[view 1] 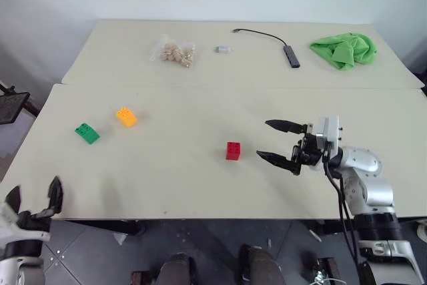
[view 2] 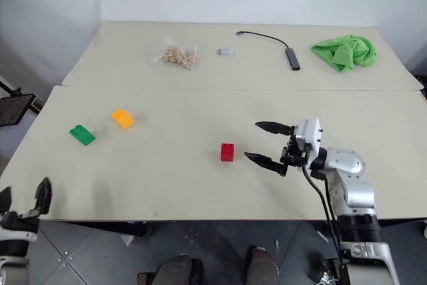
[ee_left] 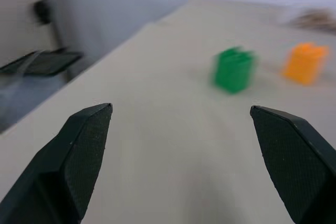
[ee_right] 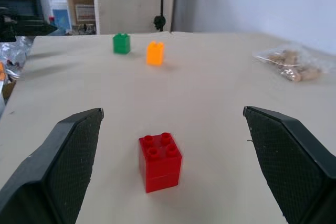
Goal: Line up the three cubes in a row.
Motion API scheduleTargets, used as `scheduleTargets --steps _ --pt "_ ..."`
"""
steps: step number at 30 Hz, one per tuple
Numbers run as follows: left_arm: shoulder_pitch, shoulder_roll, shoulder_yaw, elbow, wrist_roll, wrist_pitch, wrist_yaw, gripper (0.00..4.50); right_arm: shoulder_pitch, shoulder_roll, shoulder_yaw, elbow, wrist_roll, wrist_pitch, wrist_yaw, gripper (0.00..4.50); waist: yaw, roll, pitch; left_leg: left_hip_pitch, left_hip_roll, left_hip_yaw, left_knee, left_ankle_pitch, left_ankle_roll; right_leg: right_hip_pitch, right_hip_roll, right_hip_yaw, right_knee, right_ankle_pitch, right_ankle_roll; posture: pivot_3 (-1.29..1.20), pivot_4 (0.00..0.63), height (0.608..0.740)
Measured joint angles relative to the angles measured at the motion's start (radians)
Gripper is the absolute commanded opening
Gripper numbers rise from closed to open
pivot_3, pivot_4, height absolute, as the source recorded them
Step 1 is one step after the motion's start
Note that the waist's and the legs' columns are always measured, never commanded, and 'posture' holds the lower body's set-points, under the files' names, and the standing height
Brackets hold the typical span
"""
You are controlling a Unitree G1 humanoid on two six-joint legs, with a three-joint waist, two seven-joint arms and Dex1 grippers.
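Right wrist view: red cube [ee_right: 159, 161] before spread right claw [ee_right: 173, 171]

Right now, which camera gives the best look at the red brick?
The right wrist view: the red brick sits close between the open right gripper's fingers, studs plain. Both eye views show it small on the table, just ahead of that gripper.

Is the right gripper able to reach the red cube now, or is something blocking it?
Probably yes. The right gripper is open and faces the red cube, which stands alone on bare table, with nothing between them.
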Motion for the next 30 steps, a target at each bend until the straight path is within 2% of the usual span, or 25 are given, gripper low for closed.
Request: scheduleTargets --steps 2,5,10,12,20,26,29,30 --pt "-0.015 0.015 -0.009 0.028 -0.014 0.002 -0.023 4.5 0.008 0.016 -0.001 0.002 0.0 -0.025 0.001 4.47 0.001 0.0 0.0 0.0 0.0 0.0 0.001 0.0 0.0 0.0 0.0 0.0 0.0 0.0 0.0 0.0 0.15 0.74" --pt "-0.083 0.097 -0.069 0.085 -0.023 0.014 -0.11 4.5 0.01 0.033 0.011 0.001 -0.002 -0.059 0.003 4.47 0.002 0.0 0.0 0.0 0.0 0.0 0.002 0.0 0.0 0.0 0.0 0.0 0.002 0.0 -0.001 0.0 0.15 0.74" --pt "-0.351 0.4 -0.15 0.348 0.0 0.022 -0.307 4.5 0.01 0.049 0.045 0.002 -0.011 -0.065 0.003 4.47 -0.004 -0.001 -0.001 -0.001 0.001 0.0 0.003 0.0 -0.001 -0.002 0.001 -0.001 0.007 -0.001 -0.002 0.0 0.15 0.74" --pt "-0.42 0.454 -0.165 0.429 0.016 0.0 -0.353 4.5 0.008 0.049 0.047 0.006 -0.017 -0.075 -0.002 4.47 -0.009 0.0 -0.001 0.001 0.001 0.003 0.003 -0.002 -0.001 -0.003 0.0 -0.001 0.006 -0.001 -0.001 0.0 0.15 0.74" --pt "-0.688 0.573 -0.309 0.885 0.136 -0.101 -0.516 4.5 0.022 0.046 0.044 0.006 -0.027 -0.084 -0.021 4.47 -0.03 -0.001 0.0 0.004 0.002 0.005 -0.003 -0.001 -0.002 -0.003 0.001 -0.004 0.007 0.0 -0.001 0.0 0.15 0.74" --pt "-0.755 0.594 -0.363 1.042 0.179 -0.165 -0.612 4.5 0.077 0.044 0.046 -0.048 -0.034 -0.081 -0.048 4.47 -0.03 -0.001 0.0 0.004 0.002 0.005 -0.003 -0.001 -0.002 -0.003 0.001 -0.004 0.007 0.0 -0.001 0.0 0.15 0.74" --pt "-0.752 0.598 -0.37 1.051 0.182 -0.165 -0.656 3.9 0.102 0.044 0.047 -0.071 -0.034 -0.079 -0.059 4.5 -0.03 -0.001 0.0 0.004 0.002 0.005 -0.003 -0.001 -0.002 -0.003 0.001 -0.004 0.007 0.0 -0.001 0.0 0.15 0.74" --pt "-0.751 0.598 -0.37 1.051 0.182 -0.167 -0.662 3.57 0.104 0.044 0.048 -0.079 -0.034 -0.078 -0.064 4.5 -0.03 -0.001 0.0 0.004 0.002 0.005 -0.003 -0.001 -0.002 -0.003 0.001 -0.004 0.007 0.0 -0.001 0.0 0.15 0.74"
